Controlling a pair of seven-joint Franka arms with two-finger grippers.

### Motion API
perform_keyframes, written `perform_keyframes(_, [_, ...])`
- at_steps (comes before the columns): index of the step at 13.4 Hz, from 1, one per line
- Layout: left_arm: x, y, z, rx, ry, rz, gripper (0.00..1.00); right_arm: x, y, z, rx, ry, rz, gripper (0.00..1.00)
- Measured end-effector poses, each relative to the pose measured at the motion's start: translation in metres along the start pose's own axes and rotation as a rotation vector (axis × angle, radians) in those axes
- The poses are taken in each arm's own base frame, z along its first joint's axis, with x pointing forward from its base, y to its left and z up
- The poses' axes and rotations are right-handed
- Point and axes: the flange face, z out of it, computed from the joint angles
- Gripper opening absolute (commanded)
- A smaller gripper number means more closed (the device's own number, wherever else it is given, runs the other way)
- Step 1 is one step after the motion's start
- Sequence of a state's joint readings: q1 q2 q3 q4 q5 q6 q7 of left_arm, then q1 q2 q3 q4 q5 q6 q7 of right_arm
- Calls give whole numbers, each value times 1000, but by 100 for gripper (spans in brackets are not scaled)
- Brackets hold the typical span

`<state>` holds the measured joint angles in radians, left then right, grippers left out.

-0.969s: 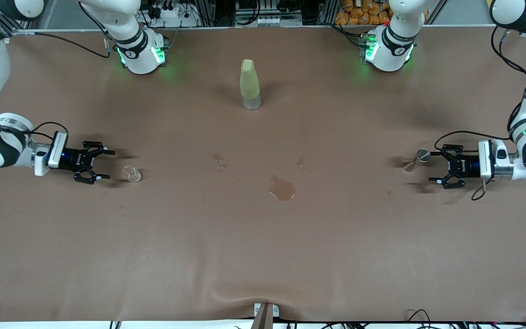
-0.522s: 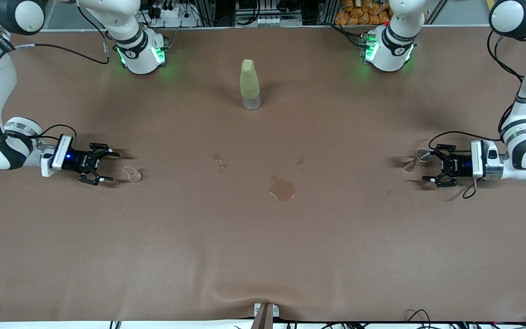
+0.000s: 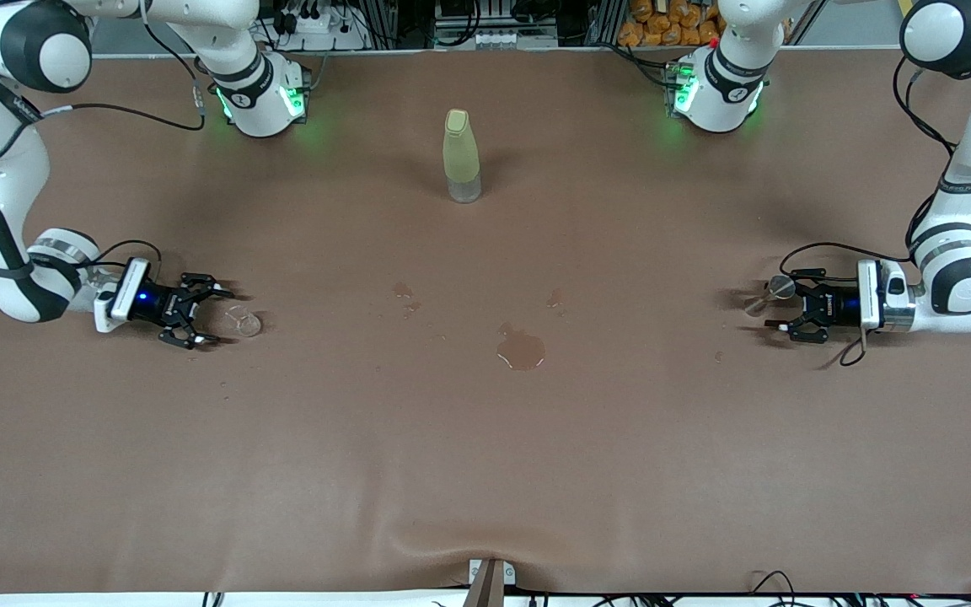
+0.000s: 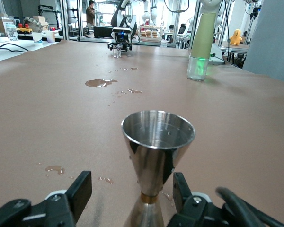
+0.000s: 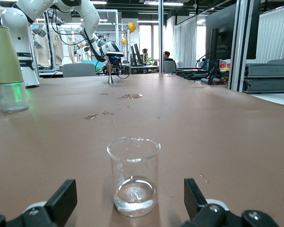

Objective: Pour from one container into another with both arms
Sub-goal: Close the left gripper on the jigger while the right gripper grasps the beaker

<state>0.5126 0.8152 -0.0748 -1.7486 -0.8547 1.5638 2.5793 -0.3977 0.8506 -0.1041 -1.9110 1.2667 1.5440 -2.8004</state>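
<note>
The tiny clear glass cup (image 3: 243,321) stands toward the right arm's end of the table with a little clear liquid in its bottom (image 5: 133,189). My right gripper (image 3: 216,318) sits low at the table with its jaws open wide, the cup just off their tips (image 5: 128,198). The silvery metal jigger (image 3: 768,297) stands upright toward the left arm's end. My left gripper (image 3: 783,301) is open around its narrow waist (image 4: 131,189); one finger (image 4: 181,189) is close beside the jigger (image 4: 157,142), while the other stands well apart.
A tall yellow-green bottle (image 3: 461,156) stands mid-table near the robots' bases. A brown puddle (image 3: 522,350) and smaller wet spots (image 3: 402,291) lie on the brown cloth between the two grippers. Small droplets (image 4: 54,169) lie beside the jigger.
The right gripper has come down lower by the cup, and the left one has slid inward around the jigger. The left jaws have narrowed somewhat.
</note>
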Motion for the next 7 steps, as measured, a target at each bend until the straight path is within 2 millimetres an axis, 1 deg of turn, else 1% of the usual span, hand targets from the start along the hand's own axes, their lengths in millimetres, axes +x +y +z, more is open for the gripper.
perform_keyframes(2, [0,-1,2,-2,-1,12,66,-4,2,4,2,7,-2,100])
perform_keyframes(5, [0,-1,2,-1,-3,15,55,-3,9,14,7,17,-14,100])
perform_keyframes(7, [0,-1,2,-1,-4,16,54,-2,14,26,7,13,-23,100])
